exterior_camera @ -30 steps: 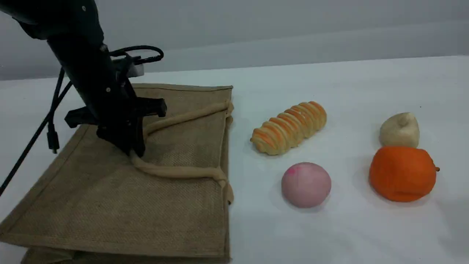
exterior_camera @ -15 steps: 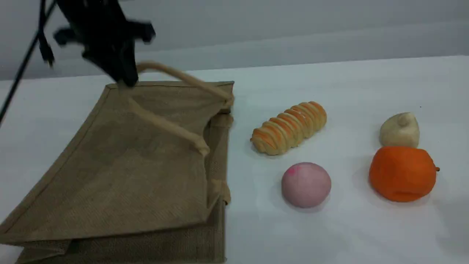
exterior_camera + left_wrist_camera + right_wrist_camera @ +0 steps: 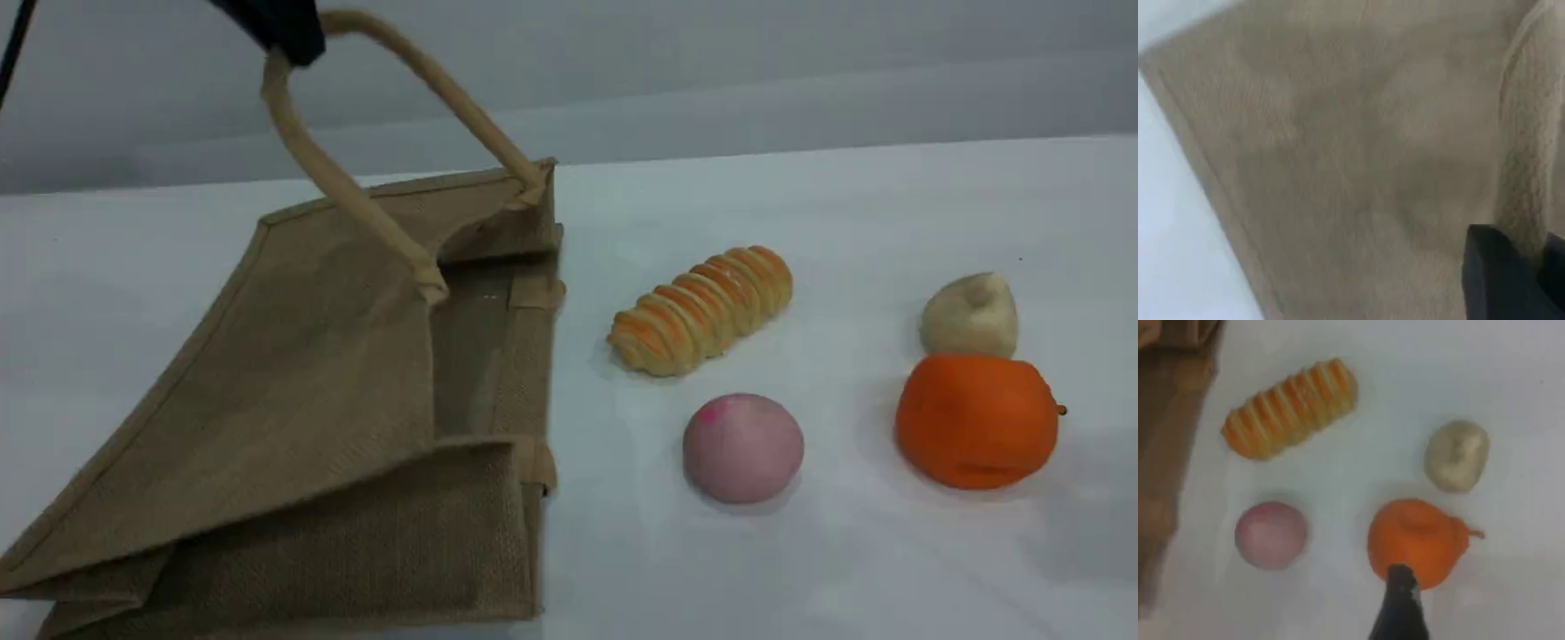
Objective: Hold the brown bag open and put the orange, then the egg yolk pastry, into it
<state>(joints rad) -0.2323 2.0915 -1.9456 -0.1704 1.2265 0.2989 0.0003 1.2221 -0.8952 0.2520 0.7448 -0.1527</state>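
Observation:
The brown bag [image 3: 293,400] lies on the table at the left, its mouth facing right toward the food. My left gripper [image 3: 286,31] is at the top edge of the scene view, shut on the bag's upper rope handle [image 3: 356,191]. This holds the top side up and the mouth gaping. In the left wrist view the handle [image 3: 1521,167] runs down between dark fingertips [image 3: 1495,280]. The orange [image 3: 976,420] sits at the right, with the egg yolk pastry [image 3: 969,316] just behind it. In the right wrist view one fingertip [image 3: 1401,603] hovers over the orange [image 3: 1415,537], holding nothing.
A long orange-striped bread roll [image 3: 702,308] and a pink round bun [image 3: 743,447] lie between the bag's mouth and the orange. The white table [image 3: 845,204] stretches behind them. The right arm does not show in the scene view.
My left gripper has risen to the top of the view with the handle in it. The bag's upper side lifted off the lower one and the mouth opened. The food has not moved.

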